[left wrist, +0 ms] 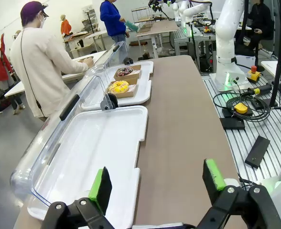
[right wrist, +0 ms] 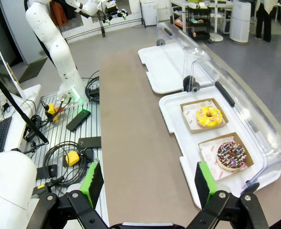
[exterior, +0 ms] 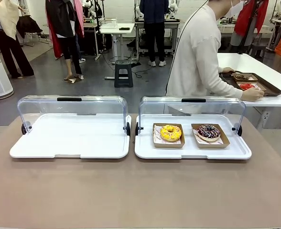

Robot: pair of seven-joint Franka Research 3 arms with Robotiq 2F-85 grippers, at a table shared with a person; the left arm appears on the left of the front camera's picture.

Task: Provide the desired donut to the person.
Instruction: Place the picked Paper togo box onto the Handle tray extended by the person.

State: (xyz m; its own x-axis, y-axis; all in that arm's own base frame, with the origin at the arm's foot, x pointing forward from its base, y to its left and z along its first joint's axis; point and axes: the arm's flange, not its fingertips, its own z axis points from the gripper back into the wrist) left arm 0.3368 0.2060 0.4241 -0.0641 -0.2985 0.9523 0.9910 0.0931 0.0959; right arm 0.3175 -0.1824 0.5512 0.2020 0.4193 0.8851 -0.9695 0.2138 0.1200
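A yellow-iced donut [exterior: 171, 132] and a chocolate donut with coloured sprinkles [exterior: 209, 131] lie in brown paper boats on the right white tray [exterior: 193, 151], whose clear lid stands raised. The yellow donut [right wrist: 209, 116] and the sprinkled donut [right wrist: 232, 155] lie ahead of my right gripper [right wrist: 146, 182], which is open and holds nothing. My left gripper [left wrist: 157, 182] is open too, short of the near end of the left tray [left wrist: 97, 148], with the donuts [left wrist: 118, 86] far ahead. The person [exterior: 198, 57] in a cream cardigan is turned away, hands on a brown tray [exterior: 269, 89] on a side table.
The left white tray [exterior: 70, 138] holds nothing and its clear lid is raised. The tabletop [exterior: 140, 191] in front of both trays is bare brown. Cables and boxes lie on the slotted metal bench beside the table. Other people stand at tables farther back.
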